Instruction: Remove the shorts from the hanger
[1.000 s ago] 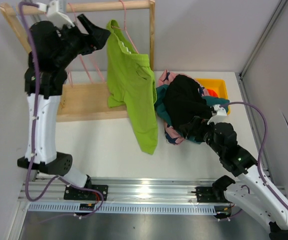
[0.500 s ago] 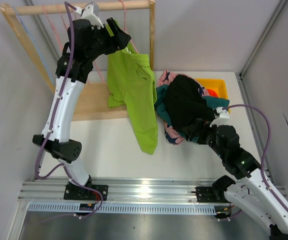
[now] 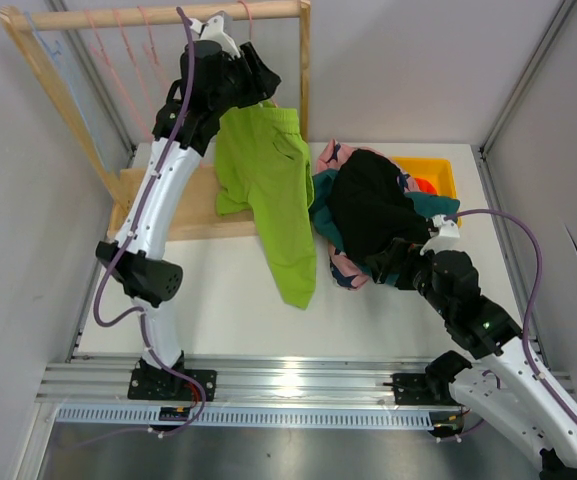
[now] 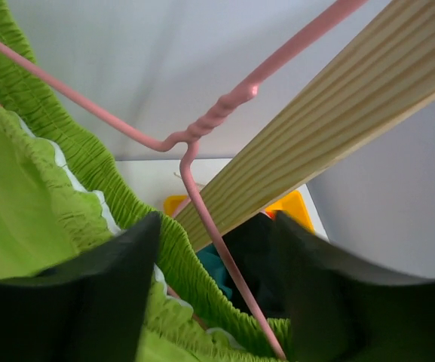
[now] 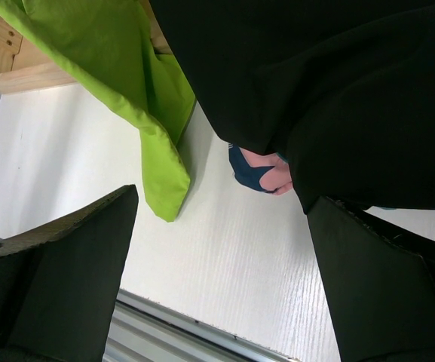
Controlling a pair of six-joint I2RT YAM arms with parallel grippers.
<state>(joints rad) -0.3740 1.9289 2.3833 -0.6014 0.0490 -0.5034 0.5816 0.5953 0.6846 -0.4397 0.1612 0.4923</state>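
Observation:
The lime green shorts [image 3: 268, 190] hang from a pink wire hanger [image 3: 251, 40] on the wooden rack; their leg reaches down to the table. My left gripper [image 3: 258, 85] is open at the hanger's top. In the left wrist view [image 4: 217, 302] its fingers straddle the gathered green waistband [image 4: 134, 219] and the hanger wire [image 4: 202, 128]. Black shorts [image 3: 368, 205] lie on a pile with teal shorts [image 3: 323, 215] and pink navy-splotched shorts [image 3: 343, 270]. Something orange [image 3: 423, 185] shows in a yellow bin. My right gripper [image 3: 398, 262] is open and empty beside the pile, well above the table [image 5: 221, 286].
The wooden rack has a top rail [image 3: 158, 14], a right post [image 4: 338, 113] and a base board [image 3: 168, 205]. Several empty pink hangers [image 3: 143, 40] hang at its left. The yellow bin [image 3: 438, 165] stands at the back right. A metal rail [image 3: 288, 385] runs along the near edge.
My left arm has moved a little right along the rack's rail, to the hanger with the green shorts. The right arm has barely moved.

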